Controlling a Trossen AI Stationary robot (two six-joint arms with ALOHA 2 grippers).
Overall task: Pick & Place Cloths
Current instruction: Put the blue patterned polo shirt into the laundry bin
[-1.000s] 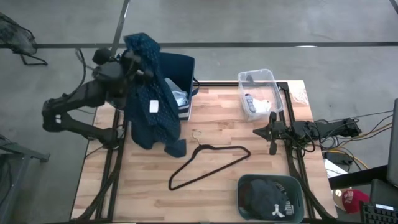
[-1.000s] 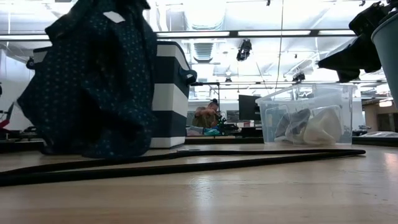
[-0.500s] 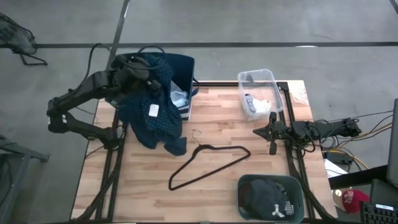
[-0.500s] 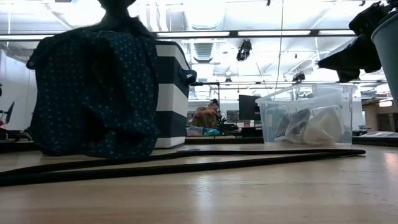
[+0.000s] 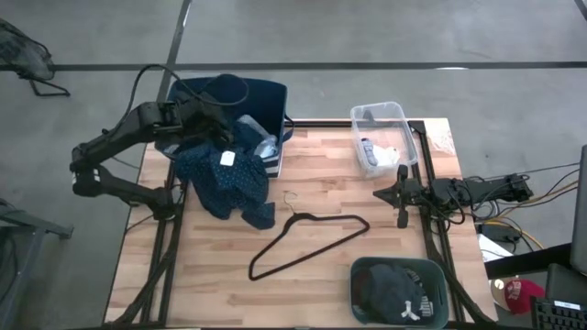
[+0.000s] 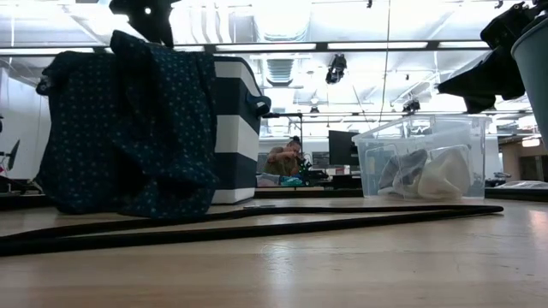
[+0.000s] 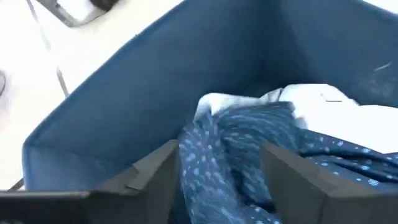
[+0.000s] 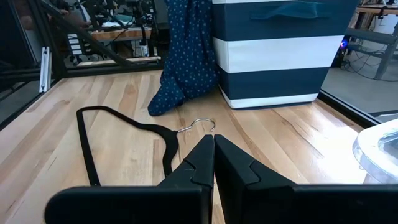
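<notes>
The dark teal dotted garment (image 5: 229, 179) hangs over the near wall of the navy-and-white striped bin (image 5: 272, 99). Its lower part lies bunched on the table, and it also shows in the low view (image 6: 128, 128). My left gripper (image 5: 218, 101) is over the bin's opening, letting go of the garment's upper part (image 7: 236, 143). A pale blue shirt (image 7: 311, 102) lies inside the bin. My right gripper (image 5: 402, 197) is shut and empty at the table's right side; in its wrist view (image 8: 213, 149) it is low over the wood. My left gripper opens around a bunched fold of the dotted garment's upper end (image 7: 211, 162) between its two fingers, coming from above and pointing down into the bin. The cloth fills the gap between the fingers. The garment trails slack over the bin's wall, its lower part (image 5: 246, 206) on the table.
A thin black wire hanger (image 5: 307, 240) lies on the table's middle. A clear tub (image 5: 381, 137) with socks stands at the far right. A dark bin (image 5: 399, 291) with black garments bearing a white logo stands at the near right. A person sits in the room behind.
My left gripper has gone down, over the striped bin, and is letting go of the dotted garment. The garment's upper part has dropped from high in the air to the bin's opening. Its lower part has stayed bunched on the table.
</notes>
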